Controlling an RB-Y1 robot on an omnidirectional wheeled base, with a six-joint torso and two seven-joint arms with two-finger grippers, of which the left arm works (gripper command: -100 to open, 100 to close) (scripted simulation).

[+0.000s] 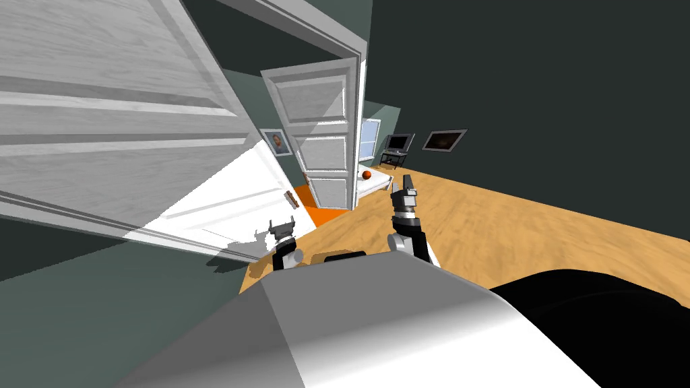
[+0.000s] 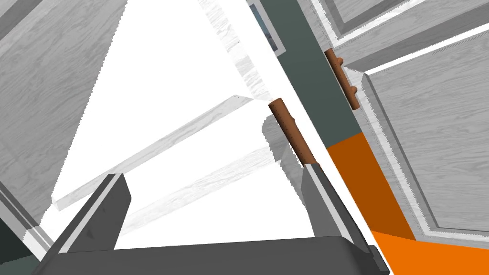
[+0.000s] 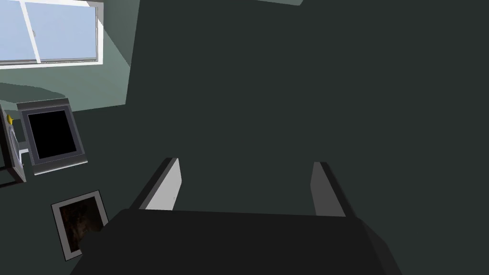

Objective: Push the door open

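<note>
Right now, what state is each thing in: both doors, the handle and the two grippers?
left gripper: open, empty, facing the near door
right gripper: open, empty, raised
near white door: partly open, orange floor showing past its edge
brown handle: not gripped, just beyond the left gripper
far door: ajar in its frame

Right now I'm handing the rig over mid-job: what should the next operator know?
Left end effector: open, facing the near white door, one finger by the end of its brown handle. I cannot tell whether it touches.
Right end effector: open, raised, holding nothing.
Done: left arm brought up to the door.
Left: press on the panel and push it open.
Note: a second door stands open beyond.
</note>
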